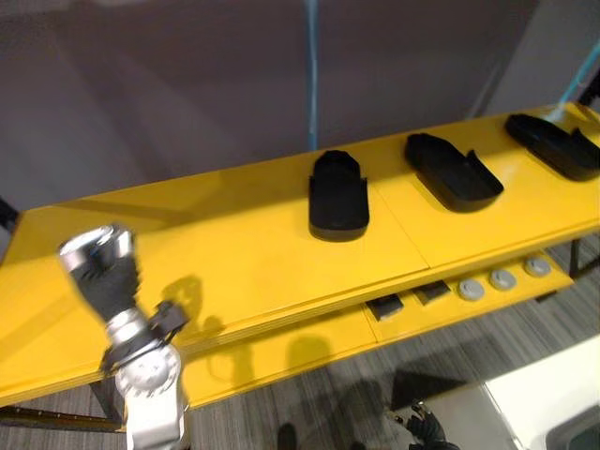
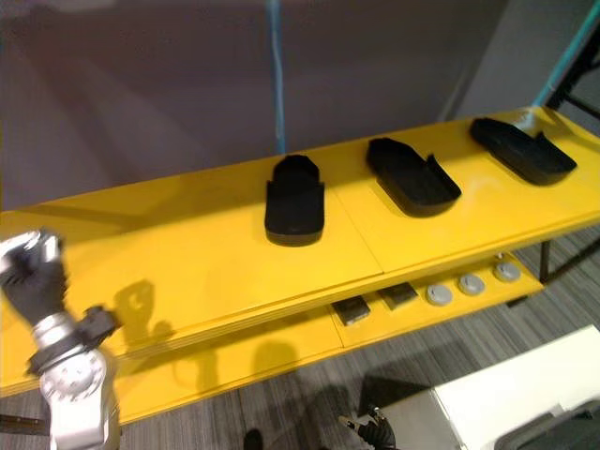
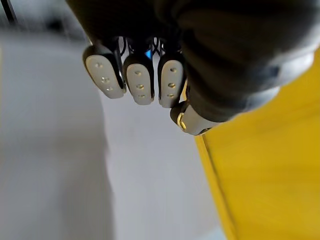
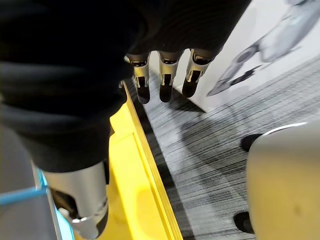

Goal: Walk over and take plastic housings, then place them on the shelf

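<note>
the left arm [image 1: 145,384] is a shiny silver-grey tube with a round joint near the wrist. the left hand [image 1: 101,272] wears a dark ribbed cover with silver at the top. its fingers [image 3: 140,85] have pale pads with little dots in a row. the right hand [image 4: 65,75] has the same dark cover, and its silver fingers end in dark tips.

Three grey round discs [image 1: 502,279] laid in row, apart from one another. Two small dark blocks [image 1: 385,307] set just beside them, to left. Blue upright pole [image 1: 311,75] seen against grey wall [image 1: 169,103]. Grey striped carpet [image 1: 497,342] spread below. White box-like object [image 1: 548,398] placed on carpet at lower right; kind not made out.
</note>
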Tool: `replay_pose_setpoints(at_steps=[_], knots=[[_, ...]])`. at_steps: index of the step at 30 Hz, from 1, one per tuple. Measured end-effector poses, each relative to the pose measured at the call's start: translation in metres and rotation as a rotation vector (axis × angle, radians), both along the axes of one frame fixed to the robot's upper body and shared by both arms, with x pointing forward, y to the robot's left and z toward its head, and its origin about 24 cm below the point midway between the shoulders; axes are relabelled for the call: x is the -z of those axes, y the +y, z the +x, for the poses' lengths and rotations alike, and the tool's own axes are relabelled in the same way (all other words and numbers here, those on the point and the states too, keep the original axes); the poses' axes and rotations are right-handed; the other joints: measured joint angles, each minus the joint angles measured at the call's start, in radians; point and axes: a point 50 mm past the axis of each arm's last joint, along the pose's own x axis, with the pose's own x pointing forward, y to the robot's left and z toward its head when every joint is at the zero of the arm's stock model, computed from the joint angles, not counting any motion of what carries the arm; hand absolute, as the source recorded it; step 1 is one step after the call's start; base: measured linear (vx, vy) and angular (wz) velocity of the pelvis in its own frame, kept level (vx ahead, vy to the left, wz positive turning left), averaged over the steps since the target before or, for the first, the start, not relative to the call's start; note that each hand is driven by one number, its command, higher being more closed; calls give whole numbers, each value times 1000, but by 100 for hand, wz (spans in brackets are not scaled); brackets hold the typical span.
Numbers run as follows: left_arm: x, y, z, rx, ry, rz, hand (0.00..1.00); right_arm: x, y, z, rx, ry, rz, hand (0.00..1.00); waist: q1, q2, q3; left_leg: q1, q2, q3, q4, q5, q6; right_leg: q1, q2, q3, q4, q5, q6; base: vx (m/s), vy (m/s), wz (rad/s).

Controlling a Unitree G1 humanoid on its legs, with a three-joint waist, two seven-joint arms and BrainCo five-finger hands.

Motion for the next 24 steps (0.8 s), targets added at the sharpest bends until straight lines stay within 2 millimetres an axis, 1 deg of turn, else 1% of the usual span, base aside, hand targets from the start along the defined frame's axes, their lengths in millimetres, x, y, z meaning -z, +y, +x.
replay_pose_setpoints(at_steps=[2,3,4,6,7,8,9,10,11,12,13,14,15,17,18,20,22,24], knots=[[20,20,-31,-149,76,-83,100,-3,7,6,-17,-30,7,0,6,-8,-8,2,-5,-12,0,-6,8,11,-9,-22,8,-9,3,-41,7,31],[26,24,-36,-168,103,-93,100,-4,9,8,-26,-37,8,0,9,-10,-11,1,-5,-11,0,-6,8,11,-10,-26,9,-10,4,-44,9,18],[39,29,-44,-198,160,-131,100,-5,12,11,-50,-49,7,0,21,-12,-14,1,-5,-5,0,-6,8,11,-12,-29,11,-10,5,-39,12,12],[68,35,-54,-226,273,-224,100,-9,17,18,-79,-77,5,0,23,-13,-24,-1,-5,3,0,-5,9,12,-17,-40,13,-12,8,-38,12,14],[92,37,-60,-222,365,-303,100,-12,20,22,-86,-98,6,0,21,-15,-33,-1,-6,5,0,-4,10,13,-21,-49,14,-14,10,-42,18,15],[120,34,-64,-201,465,-397,100,-13,23,25,-103,-110,9,0,22,-18,-37,1,-6,20,1,-4,10,12,-23,-50,14,-16,12,-47,19,10],[133,32,-66,-186,510,-446,100,-14,25,26,-111,-113,11,0,22,-20,-39,2,-5,26,1,-5,10,12,-25,-51,15,-17,13,-44,17,3],[152,28,-69,-158,570,-527,100,-14,27,28,-118,-119,15,0,22,-23,-44,3,-6,31,1,-5,11,12,-26,-51,15,-19,14,0,0,0],[177,20,-75,-117,671,-609,100,-16,30,31,-123,-131,20,0,22,-28,-47,5,-6,36,2,-6,12,11,-28,-49,17,-21,15,-15,18,-6],[193,13,-79,-82,746,-654,100,-18,32,32,-122,-141,24,0,21,-33,-49,5,-7,39,4,-7,13,11,-28,-46,18,-22,15,12,16,-5],[213,1,-84,-30,841,-714,100,-18,35,33,-119,-149,32,0,19,-38,-52,4,-8,39,6,-7,14,14,-30,-47,26,-24,16,20,8,-4],[221,-4,-86,-4,880,-738,100,-18,36,33,-118,-149,36,0,18,-40,-53,4,-8,40,6,-7,14,12,-31,-46,31,-27,15,0,0,0],[240,-18,-89,68,979,-794,0,-17,38,31,-112,-143,44,0,19,-46,-57,7,-9,44,7,-9,15,14,-33,-45,36,-33,15,0,0,0],[246,-25,-90,110,1025,-798,0,-17,38,31,-107,-144,46,0,18,-47,-57,9,-9,48,8,-12,17,12,-33,-40,41,-37,16,2,-1,-8],[251,-31,-88,154,1063,-794,0,-17,35,30,-93,-142,41,0,18,-44,-56,13,-9,58,9,-17,17,10,-33,-27,45,-40,15,-3,2,-15],[256,-37,-83,197,1097,-779,0,-16,33,29,-74,-138,40,0,17,-39,-54,19,-9,64,8,-21,15,10,-33,-21,48,-45,16,-5,0,-14],[259,-42,-77,238,1129,-759,0,-15,30,26,-49,-127,41,0,11,-37,-53,21,-9,68,6,-23,13,8,-33,-17,47,-50,16,-2,-3,-7],[264,-49,-73,275,1178,-727,0,-13,27,23,-30,-112,38,0,-2,-37,-53,21,-8,75,4,-27,9,4,-31,-6,48,-53,14,14,-2,-19]])
